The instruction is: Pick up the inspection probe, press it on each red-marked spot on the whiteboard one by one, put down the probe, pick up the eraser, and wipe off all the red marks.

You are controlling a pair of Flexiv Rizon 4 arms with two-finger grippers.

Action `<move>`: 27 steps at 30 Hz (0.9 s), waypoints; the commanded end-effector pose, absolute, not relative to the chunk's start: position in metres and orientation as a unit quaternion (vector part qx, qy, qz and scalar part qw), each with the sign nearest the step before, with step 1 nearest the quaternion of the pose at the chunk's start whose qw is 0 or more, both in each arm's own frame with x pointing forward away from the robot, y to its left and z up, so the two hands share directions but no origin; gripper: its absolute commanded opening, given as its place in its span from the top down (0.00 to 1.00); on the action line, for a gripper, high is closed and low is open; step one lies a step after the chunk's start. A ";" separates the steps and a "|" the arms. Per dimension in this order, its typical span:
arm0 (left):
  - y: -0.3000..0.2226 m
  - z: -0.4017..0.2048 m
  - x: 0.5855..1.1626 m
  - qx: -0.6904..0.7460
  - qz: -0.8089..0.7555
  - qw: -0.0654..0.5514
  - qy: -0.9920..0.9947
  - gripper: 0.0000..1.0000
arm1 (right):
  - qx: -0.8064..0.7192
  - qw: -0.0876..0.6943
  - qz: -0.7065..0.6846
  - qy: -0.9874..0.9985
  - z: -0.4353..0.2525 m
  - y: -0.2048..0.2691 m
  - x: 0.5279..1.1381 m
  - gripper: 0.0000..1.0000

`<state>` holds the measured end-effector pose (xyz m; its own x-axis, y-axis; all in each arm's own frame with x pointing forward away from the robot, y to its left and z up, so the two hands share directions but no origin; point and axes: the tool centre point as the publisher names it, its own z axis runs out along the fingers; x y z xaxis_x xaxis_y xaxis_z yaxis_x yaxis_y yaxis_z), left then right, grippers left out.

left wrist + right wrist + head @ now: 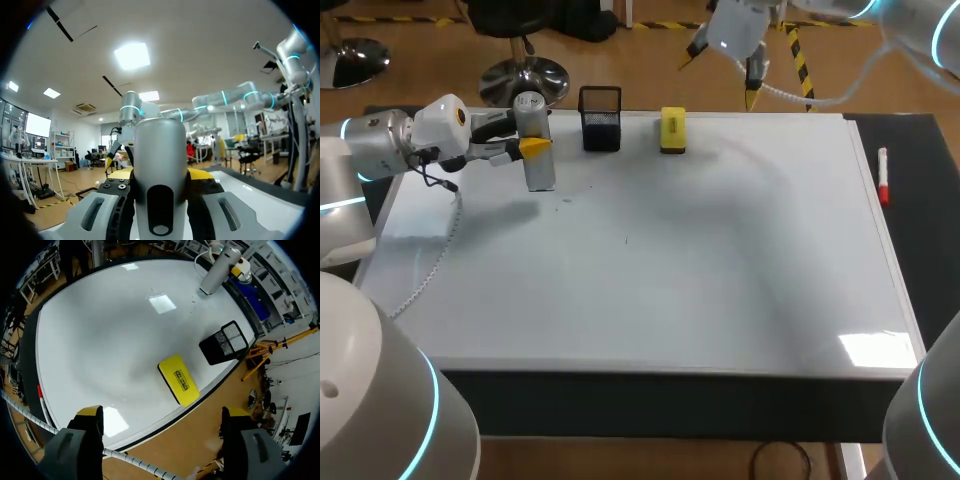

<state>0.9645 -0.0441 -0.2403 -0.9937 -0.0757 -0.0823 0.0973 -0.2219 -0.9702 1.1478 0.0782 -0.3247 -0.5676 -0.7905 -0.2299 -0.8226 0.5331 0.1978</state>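
Whiteboard (650,270) covers most of the table. Left gripper (533,146) is clamped around the inspection probe (540,175), which is upright over the far-left corner; tip contact unclear. Right gripper (160,420) is raised past the far edge, fingers spread, empty. Black mesh holder (601,118) and yellow eraser (672,130) sit along the far edge. Red marker (883,176) lies beside the board's right edge.

1. You are at a robotics lab bench: two white robot arms with glowing blue rings, the left arm (380,145) and the right arm (920,30), hang over one dark table (930,200).
2. A whiteboard (650,260) lies flat on it.
3. Test props are there: a grey probe (537,160) in the left arm's grip, a yellow eraser (672,130), a black mesh cup (601,128), a red marker (883,178).
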 end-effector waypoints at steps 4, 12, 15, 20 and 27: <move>-0.045 -0.239 0.964 0.008 -0.782 0.057 0.621 1.00 | -0.408 0.082 0.159 0.895 -0.298 0.049 1.137 0.00; -0.045 -0.239 0.964 0.008 -0.782 0.057 0.621 1.00 | -0.289 0.052 0.176 0.940 -0.287 0.022 1.137 0.00; -0.045 -0.239 0.964 0.008 -0.782 0.057 0.621 1.00 | -0.278 0.062 0.181 0.941 -0.281 0.014 1.133 0.00; -0.045 -0.239 0.964 0.008 -0.782 0.057 0.621 1.00 | -0.261 0.075 0.177 0.946 -0.271 0.001 1.128 0.00; -0.045 -0.239 0.964 0.008 -0.782 0.057 0.621 1.00 | -0.245 0.093 0.184 0.947 -0.262 -0.017 1.119 0.00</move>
